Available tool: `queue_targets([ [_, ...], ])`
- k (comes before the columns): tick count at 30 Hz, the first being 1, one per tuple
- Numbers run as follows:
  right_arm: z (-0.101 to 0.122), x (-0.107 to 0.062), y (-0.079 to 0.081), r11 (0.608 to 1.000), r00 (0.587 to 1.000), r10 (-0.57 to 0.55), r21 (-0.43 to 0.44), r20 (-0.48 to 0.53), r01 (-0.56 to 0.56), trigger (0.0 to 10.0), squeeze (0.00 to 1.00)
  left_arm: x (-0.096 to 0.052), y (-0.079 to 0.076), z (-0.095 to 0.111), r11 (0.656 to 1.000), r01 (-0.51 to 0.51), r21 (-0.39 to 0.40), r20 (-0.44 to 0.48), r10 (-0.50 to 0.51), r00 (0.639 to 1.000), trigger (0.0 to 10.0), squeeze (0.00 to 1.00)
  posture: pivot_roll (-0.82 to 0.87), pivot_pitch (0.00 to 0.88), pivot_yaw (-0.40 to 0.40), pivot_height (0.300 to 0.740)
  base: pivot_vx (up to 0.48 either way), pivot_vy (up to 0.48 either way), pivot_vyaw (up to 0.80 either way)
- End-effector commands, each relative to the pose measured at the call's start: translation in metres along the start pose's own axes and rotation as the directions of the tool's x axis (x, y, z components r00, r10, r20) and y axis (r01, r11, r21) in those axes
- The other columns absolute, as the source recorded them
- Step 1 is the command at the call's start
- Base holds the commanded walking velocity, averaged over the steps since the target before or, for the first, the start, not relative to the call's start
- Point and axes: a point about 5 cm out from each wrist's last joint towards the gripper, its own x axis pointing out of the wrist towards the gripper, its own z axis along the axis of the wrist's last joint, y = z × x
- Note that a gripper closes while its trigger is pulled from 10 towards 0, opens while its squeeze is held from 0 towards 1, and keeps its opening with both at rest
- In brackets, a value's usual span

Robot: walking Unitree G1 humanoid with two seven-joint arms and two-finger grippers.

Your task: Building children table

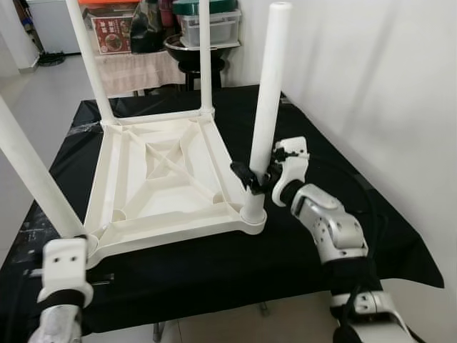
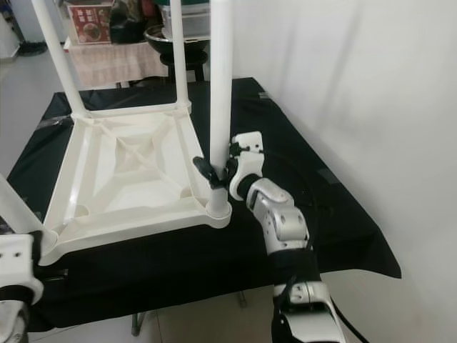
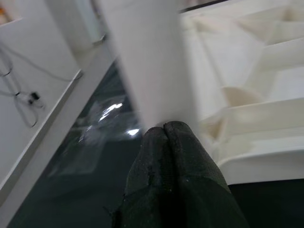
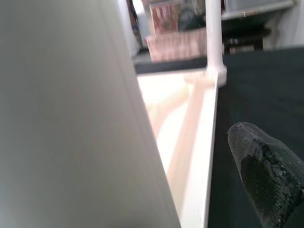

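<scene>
A white plastic children's table [image 1: 168, 171] lies upside down on a black-covered tabletop [image 1: 343, 179]. Four white legs stand up from its corners. My right gripper [image 1: 259, 176] sits low on the near-right leg [image 1: 268, 93], just above its socket [image 1: 253, 214]. It is open, with one black finger on each side of the leg. In the right wrist view one fingertip [image 4: 266, 175] stands apart from the leg [image 4: 71, 118]. My left gripper [image 3: 164, 127] is shut with nothing between its fingers, and its tips rest against the near-left leg [image 3: 147, 61].
A white wall [image 1: 385, 71] runs close along the right side. Behind the tabletop stand a black stool [image 1: 200, 68] and a low table with boxes [image 1: 114, 32] and a plastic tub [image 1: 207, 25]. The black cover's front edge [image 1: 214, 300] is near my body.
</scene>
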Motion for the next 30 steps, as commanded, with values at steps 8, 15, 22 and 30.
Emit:
queue_targets([
  [8, 0.050, 0.003, 0.020, 0.990, 0.985, 0.135, -0.048, 0.108, -0.131, 10.0, 0.00, -0.007, 0.018, -0.009, 0.994, -0.108, 0.030, -0.007, 0.108, 0.994, 10.0, 0.00, 0.05, 0.006, -0.015, 0.740, 0.000, 0.000, 0.00],
  [15, 0.063, 0.004, 0.019, 0.988, 0.981, 0.147, -0.070, 0.130, -0.138, 10.0, 0.00, -0.003, 0.013, -0.014, 0.992, -0.071, -0.102, 0.011, 0.072, 0.997, 10.0, 1.00, 0.05, 0.002, -0.031, 0.740, 0.000, 0.000, 0.00],
  [22, 0.065, 0.003, 0.022, 0.985, 0.979, 0.162, -0.072, 0.123, -0.154, 10.0, 0.00, 0.018, 0.002, -0.007, 0.961, 0.027, -0.274, 0.066, -0.009, 0.998, 10.0, 1.00, 0.03, 0.001, -0.031, 0.740, 0.000, 0.000, 0.00],
  [30, 0.063, 0.001, 0.024, 0.984, 0.978, 0.171, -0.071, 0.115, -0.164, 10.0, 0.00, 0.038, 0.003, -0.002, 0.941, 0.071, -0.331, 0.103, -0.038, 0.994, 10.0, 1.00, 0.02, 0.002, -0.034, 0.740, 0.000, 0.000, 0.00],
])
